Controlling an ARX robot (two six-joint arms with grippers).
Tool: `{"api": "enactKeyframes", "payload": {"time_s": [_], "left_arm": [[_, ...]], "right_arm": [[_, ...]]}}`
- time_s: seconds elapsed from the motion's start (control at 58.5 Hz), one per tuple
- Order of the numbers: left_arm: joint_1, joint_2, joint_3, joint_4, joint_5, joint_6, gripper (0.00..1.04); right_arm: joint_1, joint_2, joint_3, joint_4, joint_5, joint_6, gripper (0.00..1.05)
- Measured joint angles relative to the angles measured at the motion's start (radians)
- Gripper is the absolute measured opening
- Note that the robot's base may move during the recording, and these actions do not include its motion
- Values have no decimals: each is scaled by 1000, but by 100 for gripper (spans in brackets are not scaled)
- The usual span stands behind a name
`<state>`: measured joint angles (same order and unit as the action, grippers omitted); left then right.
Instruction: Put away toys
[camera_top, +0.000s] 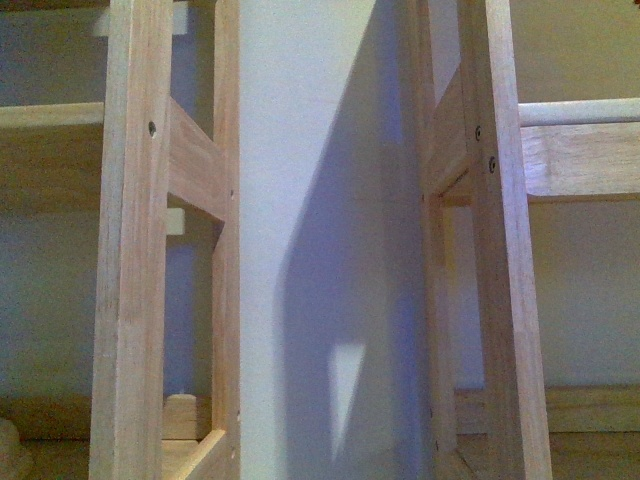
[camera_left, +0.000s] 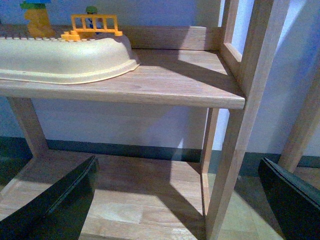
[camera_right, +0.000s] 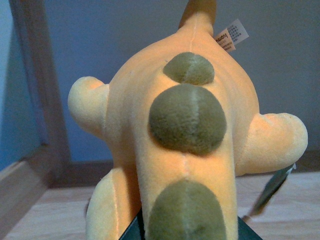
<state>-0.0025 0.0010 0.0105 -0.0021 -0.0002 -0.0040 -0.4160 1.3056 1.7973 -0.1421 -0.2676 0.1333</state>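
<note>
Wooden shelf frames (camera_top: 135, 300) crowd the front view, a pale wall panel (camera_top: 320, 240) between them.
Left claw (camera_left: 175, 200) gapes wide below a shelf board (camera_left: 165, 80) bearing a cream tray (camera_left: 65, 57); right claw, bottom centre of its frame, grips the orange plush toy (camera_right: 185, 125).

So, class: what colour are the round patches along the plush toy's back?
Olive-brown patches on the yellow-orange plush toy, clearest in the right wrist view.

Wooden shelf (camera_left: 165, 80) carrying a cream tray (camera_left: 65, 57) toward ten o'clock of its board, touching the wood. Lower shelf board (camera_left: 145, 195) below. Plush toy (camera_right: 185, 140) above another wooden board (camera_right: 55, 215).
</note>
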Motion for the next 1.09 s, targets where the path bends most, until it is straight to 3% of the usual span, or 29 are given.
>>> {"api": "enactKeyframes", "payload": {"time_s": [0.427,0.957,1.093], "left_arm": [[0,0,0,0,0,0,98],[0,0,0,0,0,0,98],[0,0,0,0,0,0,98]], "right_arm": [[166,159,114,26,32,89,7],[400,233,-45,235,144,158,7],[426,236,-73,275,153,172,7]]}}
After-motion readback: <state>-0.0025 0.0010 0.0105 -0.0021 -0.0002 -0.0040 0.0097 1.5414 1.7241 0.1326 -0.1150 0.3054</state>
